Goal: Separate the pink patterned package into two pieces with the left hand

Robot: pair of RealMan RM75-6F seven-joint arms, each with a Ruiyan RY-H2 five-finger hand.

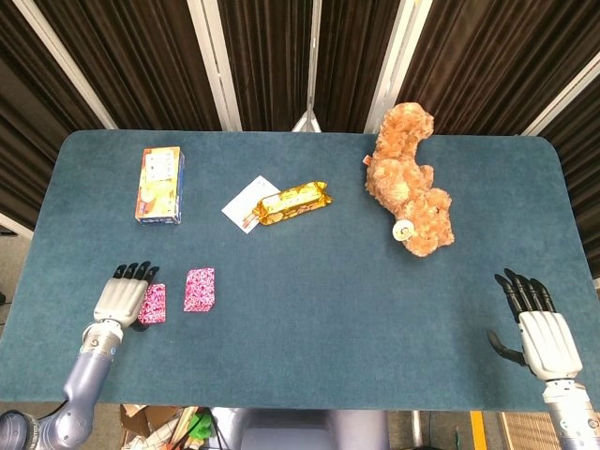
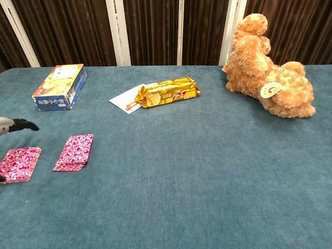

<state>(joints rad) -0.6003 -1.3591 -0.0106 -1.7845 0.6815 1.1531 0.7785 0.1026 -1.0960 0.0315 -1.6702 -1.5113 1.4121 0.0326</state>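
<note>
Blue table (image 1: 328, 300), left hand (image 1: 120, 300) (fingers extended) over one pink piece (image 1: 152, 303).

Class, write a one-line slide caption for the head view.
Two pink patterned pieces lie apart on the blue table, the left robot hand beside the nearer-edge piece.

This looks like a robotics lab or test booth, not a home. A table (image 1: 309, 309) covered in teal felt stands before dark pleated curtains (image 1: 262, 56) hung between pale metal struts (image 1: 208, 56) (a plain backdrop). On it lie unrelated props: a plush bear (image 1: 410, 183), a snack box (image 1: 159, 185), a gold biscuit pack (image 1: 294, 202).
</note>
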